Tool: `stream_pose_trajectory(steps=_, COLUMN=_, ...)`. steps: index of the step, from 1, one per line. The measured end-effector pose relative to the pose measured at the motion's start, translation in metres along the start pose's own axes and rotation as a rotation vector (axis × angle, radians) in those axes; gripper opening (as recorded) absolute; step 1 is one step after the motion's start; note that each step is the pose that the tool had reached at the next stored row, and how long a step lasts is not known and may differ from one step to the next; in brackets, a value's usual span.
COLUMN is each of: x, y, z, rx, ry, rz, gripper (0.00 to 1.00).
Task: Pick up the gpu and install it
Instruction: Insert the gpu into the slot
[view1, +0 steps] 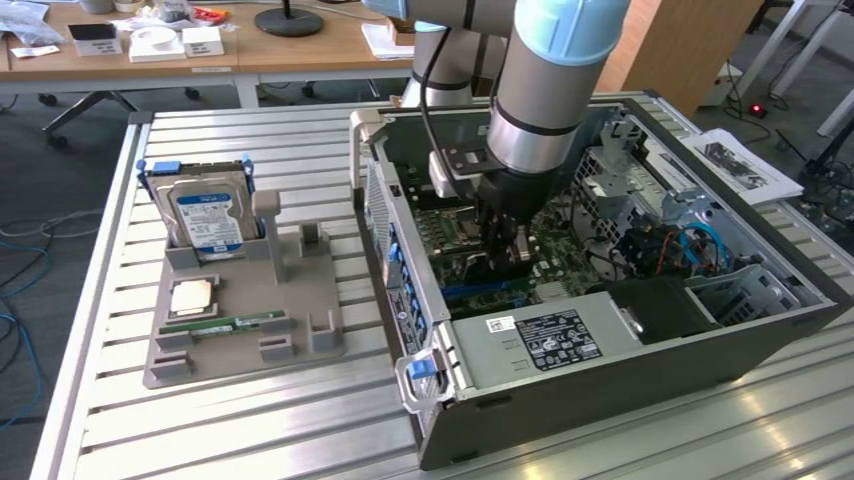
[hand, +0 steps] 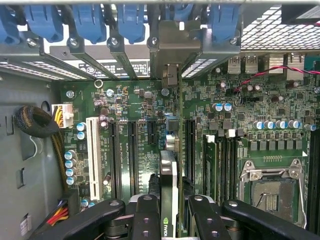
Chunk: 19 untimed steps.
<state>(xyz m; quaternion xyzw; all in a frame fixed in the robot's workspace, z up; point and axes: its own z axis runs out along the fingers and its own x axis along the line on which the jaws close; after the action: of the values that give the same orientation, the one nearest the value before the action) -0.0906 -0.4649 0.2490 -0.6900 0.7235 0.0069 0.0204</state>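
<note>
The scene is an office with wooden desks at the back, and in front stands a metal table of grey slats (view1: 200, 420). An open computer case (view1: 601, 370) lies on it, on the exterior view's right side. On the exterior view's left side a grey holder tray (view1: 240, 340) lies on the slats. In the tray a narrow green memory stick (view1: 224, 325) lies flat, just behind it sits a small square processor chip (view1: 191, 296), and further back a silver hard drive (view1: 211, 218) with a blue and white label stands upright.

The robot arm (view1: 547, 90) reaches down into the case. Its gripper (hand: 169, 212) is partly closed, and the black fingers (hand: 146, 215) press on both sides of the gpu (hand: 169, 195). The card is seen on its thin edge, standing upright between the fingers, directly above the green motherboard (hand: 145, 100). It sits in line with the long black slots, its far end near the rear metal bracket (hand: 172, 50). Blue clips (hand: 90, 22) run along the rear wall.
</note>
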Motion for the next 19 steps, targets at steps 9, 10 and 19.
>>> stream_pose_trajectory(steps=9, x=0.0, y=0.0001, z=0.0008, rx=0.0001, ry=-0.0002, rz=0.0, gripper=0.27)
stream_pose_trajectory(steps=10, x=0.0, y=0.0001, z=0.001, rx=0.0001, ry=-0.0002, rz=0.0, gripper=0.27)
stream_pose_trajectory(steps=19, x=0.0001, y=0.0003, z=0.0028, rx=0.0, ry=0.0, rz=0.0, gripper=0.27)
